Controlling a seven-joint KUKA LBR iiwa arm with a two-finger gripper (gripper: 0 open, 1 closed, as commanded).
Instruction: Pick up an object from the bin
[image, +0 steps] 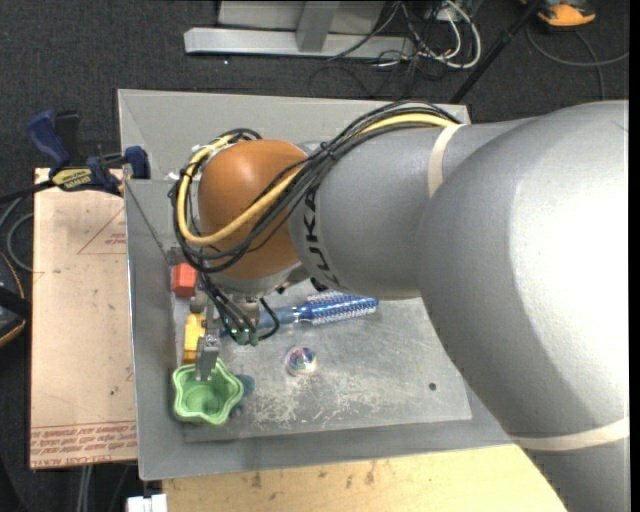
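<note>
- While the pincer (207, 362) hangs low at the left side of the bin (400, 360), its tip sits right over the green flower-shaped cup (205, 398). That cup lies in the near left corner. Whether the tip touches the rim or hovers just above it, I cannot tell.
- How wide the pincer stands is hidden under the orange wrist cover (250, 205) and its cables. Open or closed, I cannot tell, so I won't call anything held.
- My read: the cup is the likely pick. To do it well, the pincer should straddle the wavy wall at one lobe, close gently on it, then lift straight up.
- The risk, as I judge it, is that the cup looks light and soft. A push off-centre could tip it or slide it against the bin's near wall, so go down squarely.
- Close company on the far side: a yellow piece (190, 337) is just beside the pincer, and an orange-red block (183, 279) lies farther along the left wall. Either could get nudged or snagged on the way up.
- Over to the right lie a blue ridged roller (335, 307) and a small clear round thing (300, 361). Both sit well apart from the cup and out of the way.
</note>
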